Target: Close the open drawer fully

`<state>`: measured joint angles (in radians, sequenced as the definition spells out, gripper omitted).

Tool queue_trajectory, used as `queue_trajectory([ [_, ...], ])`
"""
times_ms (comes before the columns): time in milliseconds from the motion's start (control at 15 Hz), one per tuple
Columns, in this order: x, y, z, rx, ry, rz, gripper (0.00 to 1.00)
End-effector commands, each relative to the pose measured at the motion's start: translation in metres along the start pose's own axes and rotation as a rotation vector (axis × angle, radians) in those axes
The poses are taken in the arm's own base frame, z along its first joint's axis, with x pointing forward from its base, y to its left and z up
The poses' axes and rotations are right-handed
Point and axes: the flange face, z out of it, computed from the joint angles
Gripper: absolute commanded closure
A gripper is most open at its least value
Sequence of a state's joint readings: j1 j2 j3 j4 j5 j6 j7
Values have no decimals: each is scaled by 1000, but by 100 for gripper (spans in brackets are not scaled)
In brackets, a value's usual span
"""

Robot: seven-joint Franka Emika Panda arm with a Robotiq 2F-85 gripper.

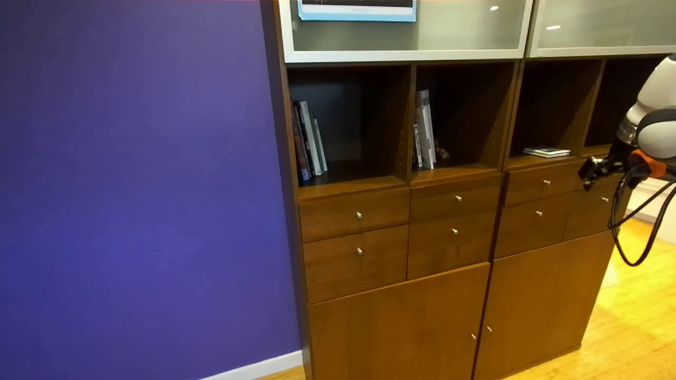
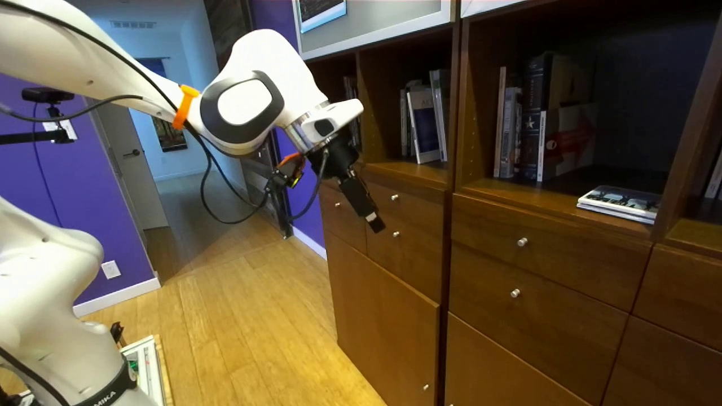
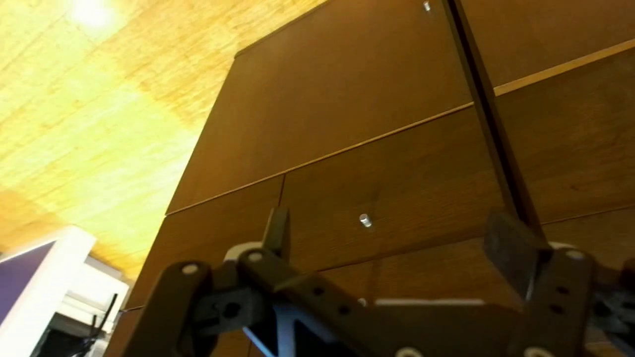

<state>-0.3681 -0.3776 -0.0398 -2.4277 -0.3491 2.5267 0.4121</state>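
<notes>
The drawer (image 1: 538,189), a shallow reddish-brown front with a small silver knob (image 1: 546,182), lies at 3 o'clock in an exterior view; whether it is fully home cannot be told. At 6 o'clock from it come a taller matching drawer (image 1: 528,232) and a large cabinet door (image 1: 549,301); at 12 o'clock, flat-lying books (image 1: 546,152) rest in a shelf compartment (image 1: 549,105). The gripper (image 3: 389,233), at 3 o'clock from the drawer in that exterior view, has its fingers (image 3: 513,255) wide apart in the inverted wrist view, the taller drawer's knob (image 3: 365,220) appearing between them. Farther outward, slightly tilted books (image 1: 425,129) stand at 10 o'clock, the arm (image 1: 655,95) at 2 o'clock; wooden flooring (image 1: 644,306) extends toward 5 o'clock, and a purple wall (image 1: 142,184) fills 9 o'clock.
</notes>
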Motion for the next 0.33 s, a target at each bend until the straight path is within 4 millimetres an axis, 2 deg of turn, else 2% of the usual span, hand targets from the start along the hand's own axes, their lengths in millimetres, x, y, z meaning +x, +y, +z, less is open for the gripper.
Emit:
queue_trajectory([
  [0, 5, 6, -7, -9, -1, 10, 0],
  [267, 9, 9, -10, -14, 0, 18, 0],
])
